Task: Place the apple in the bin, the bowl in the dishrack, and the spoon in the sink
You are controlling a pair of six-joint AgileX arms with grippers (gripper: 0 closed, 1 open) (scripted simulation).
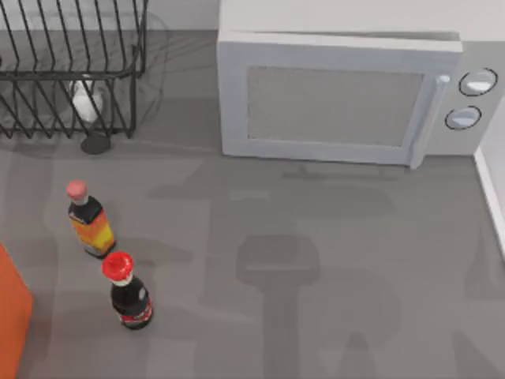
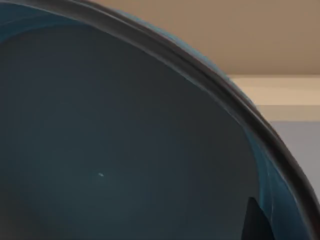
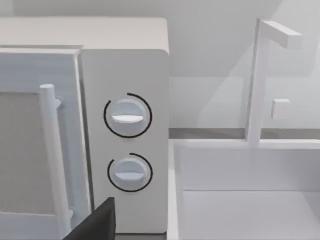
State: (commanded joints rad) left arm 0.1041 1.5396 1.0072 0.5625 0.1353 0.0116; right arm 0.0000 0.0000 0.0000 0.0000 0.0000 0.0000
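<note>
Top view: no label text can be read on the two bottles; the dishrack and bin corner are seen at the left. Left wrist view: the bowl, nothing inside, is seen close against the camera. Right wrist view: microwave and sink are faced; neither gripper's state can be told.

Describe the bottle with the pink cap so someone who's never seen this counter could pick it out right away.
Start at the black wire dishrack in the top view's upper left corner, then come down toward the orange bin at the left edge. Two bottles stand between them; the pink-capped bottle is the one nearer the rack. Its label is orange and yellow, while its neighbour, the red-capped bottle, is dark.
</note>
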